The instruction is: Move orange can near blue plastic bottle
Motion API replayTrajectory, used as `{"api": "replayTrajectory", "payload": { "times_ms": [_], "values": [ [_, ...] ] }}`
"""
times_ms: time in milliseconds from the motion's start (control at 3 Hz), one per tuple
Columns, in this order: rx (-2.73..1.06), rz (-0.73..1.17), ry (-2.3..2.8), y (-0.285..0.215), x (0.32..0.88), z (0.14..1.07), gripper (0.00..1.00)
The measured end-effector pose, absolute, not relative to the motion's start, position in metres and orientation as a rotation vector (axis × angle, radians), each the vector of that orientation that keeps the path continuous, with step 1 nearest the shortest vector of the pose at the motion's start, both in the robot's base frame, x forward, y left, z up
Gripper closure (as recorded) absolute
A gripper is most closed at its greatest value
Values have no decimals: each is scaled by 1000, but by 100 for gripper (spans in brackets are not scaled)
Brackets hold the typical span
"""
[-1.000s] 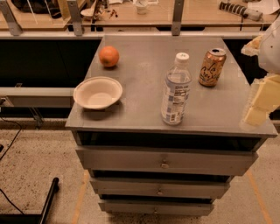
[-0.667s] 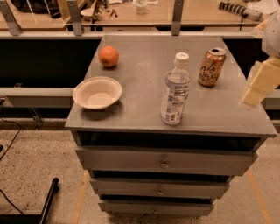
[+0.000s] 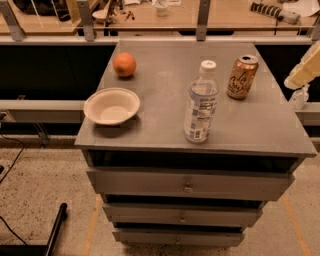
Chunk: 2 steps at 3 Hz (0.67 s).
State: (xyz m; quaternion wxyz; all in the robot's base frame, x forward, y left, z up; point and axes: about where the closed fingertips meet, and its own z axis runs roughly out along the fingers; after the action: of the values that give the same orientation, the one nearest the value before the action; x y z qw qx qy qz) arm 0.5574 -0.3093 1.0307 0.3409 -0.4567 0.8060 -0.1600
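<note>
Bowl (image 3: 111,106), white and shallow, is sitting upright at the front left of the table (image 3: 165,82), close to the left edge. Round orange fruit (image 3: 124,64) is resting behind it, toward the back left corner, apart from the bowl.

Blue plastic bottle (image 3: 201,102) is standing upright right of centre, toward the front, with its white cap on. Orange can (image 3: 242,77) is standing upright behind and to the right of the bottle, near it but not touching. Bare table top is lying between the two, with nothing standing in that gap. Bowl and fruit are sitting well off to the left of both.

Gripper (image 3: 300,90) is hanging at the right edge of the view, beyond the table's right side and about level with the can. It is touching nothing and holding nothing that can be seen. Whether it is open or closed cannot be told.

Table is showing a grey, dull metal top with three drawers (image 3: 187,182) beneath. Speckled floor (image 3: 45,190) is carrying a black cable (image 3: 11,165) at the left. Wooden counter (image 3: 150,15) with metal posts is running along behind the table.
</note>
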Motion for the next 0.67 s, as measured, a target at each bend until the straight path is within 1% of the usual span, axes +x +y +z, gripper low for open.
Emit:
{"api": "replayTrajectory", "payload": {
  "times_ms": [333,667],
  "values": [
    [-945,-363,2109,-343,575,1001,0],
    [-823,-353,2065,-343,588,1019,0]
  ]
}}
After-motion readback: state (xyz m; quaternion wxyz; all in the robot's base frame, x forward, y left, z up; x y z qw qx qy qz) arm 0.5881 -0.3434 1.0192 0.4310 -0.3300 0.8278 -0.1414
